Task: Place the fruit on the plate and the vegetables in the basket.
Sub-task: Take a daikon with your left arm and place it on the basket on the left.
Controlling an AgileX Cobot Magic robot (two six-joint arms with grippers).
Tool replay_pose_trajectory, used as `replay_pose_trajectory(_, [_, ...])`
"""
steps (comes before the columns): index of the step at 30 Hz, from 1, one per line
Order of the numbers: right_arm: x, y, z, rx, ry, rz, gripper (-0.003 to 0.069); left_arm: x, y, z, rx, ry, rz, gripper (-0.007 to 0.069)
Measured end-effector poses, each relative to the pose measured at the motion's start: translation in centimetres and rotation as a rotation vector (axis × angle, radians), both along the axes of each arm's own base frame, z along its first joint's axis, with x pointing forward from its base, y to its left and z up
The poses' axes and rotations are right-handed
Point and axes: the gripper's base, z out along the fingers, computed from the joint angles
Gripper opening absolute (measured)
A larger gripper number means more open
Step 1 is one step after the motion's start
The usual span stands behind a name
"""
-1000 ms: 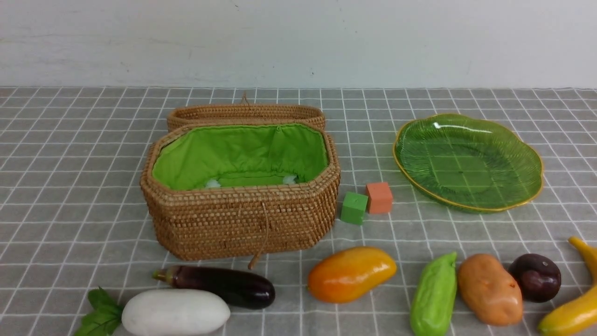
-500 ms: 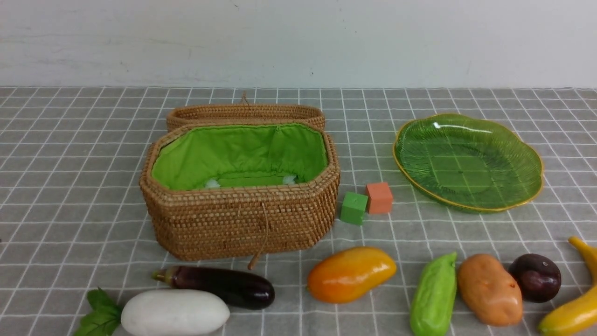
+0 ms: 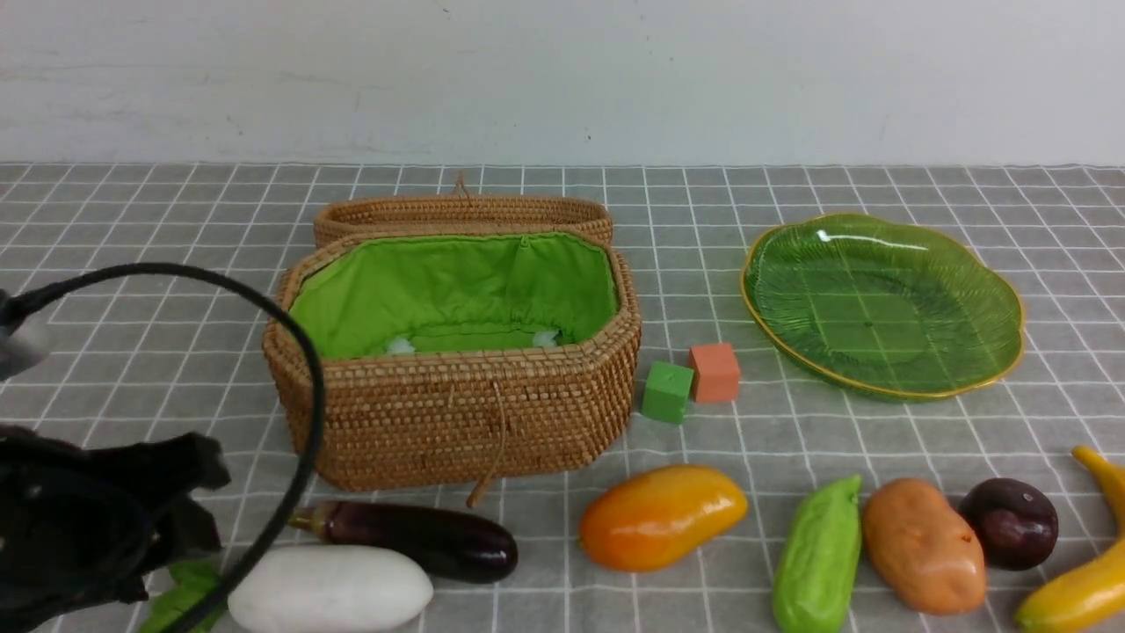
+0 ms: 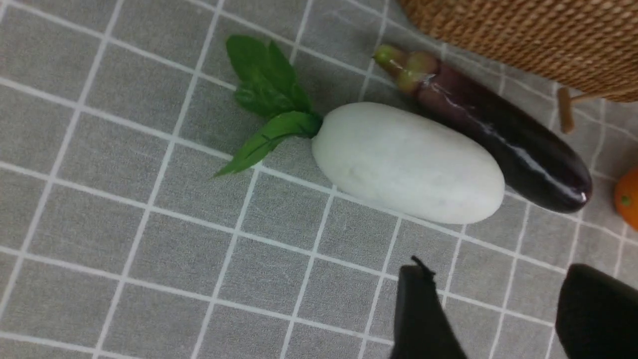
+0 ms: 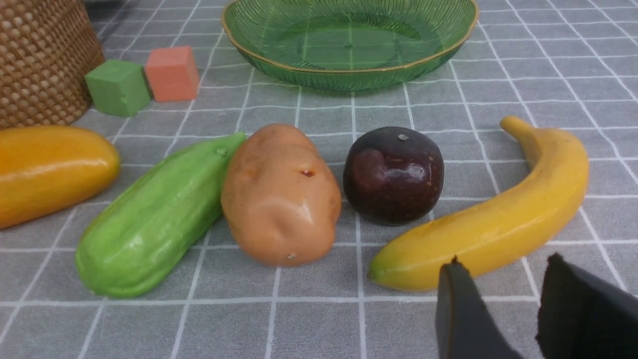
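Reaching for the radish with left gripper spread, empty.
Bound for the open basket at its 1 o'clock, plate at 2; lying at that gripper's 3 o'clock, long axis 9-to-3, eggplant just behind; newly in front view, much nearer than right gripper, spread too.

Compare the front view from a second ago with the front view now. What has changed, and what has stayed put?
The left arm has swung into the front view at lower left, near the radish, its cable arcing before the basket. Its jaws are open, holding nothing. Nothing was gripped or released; radish, eggplant, mango, cubes and plate lie unmoved.
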Motion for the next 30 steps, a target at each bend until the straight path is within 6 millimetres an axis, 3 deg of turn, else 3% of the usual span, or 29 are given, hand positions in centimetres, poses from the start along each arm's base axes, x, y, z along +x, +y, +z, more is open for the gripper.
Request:
replay_pose_trajectory(4, [0.0,0.0,0.0,0.0,0.0,0.0,0.0241,3.1,-1.9,-1.9,-0.066,0.177,0.039,0.0537])
replay_pose_trajectory(8, [0.0,0.0,0.0,-0.001,0.0,0.0,0.0241,4.9,-3.4,-4.7,-0.162,0.332,0.136,0.0599])
replay_pose_trajectory(14, [0.0,0.0,0.0,-0.001,0.0,0.0,0.0241,6.9,-4.1,-7.1,-0.228,0.364,0.304,0.0596])
replay_pose_trajectory(18, [0.0,0.0,0.0,-0.002,0.0,0.0,0.0241,7.8,-4.0,-7.5,-0.278,0.333,0.447,0.0584])
replay_pose_trajectory(25, [0.0,0.0,0.0,-0.002,0.0,0.0,0.0241,8.1,-3.2,-8.5,-0.193,0.34,0.574,0.0584])
replay_pose_trajectory(30, [0.0,0.0,0.0,-0.002,0.0,0.0,0.0241,8.9,-3.2,-10.4,-0.179,0.372,0.655,0.0584])
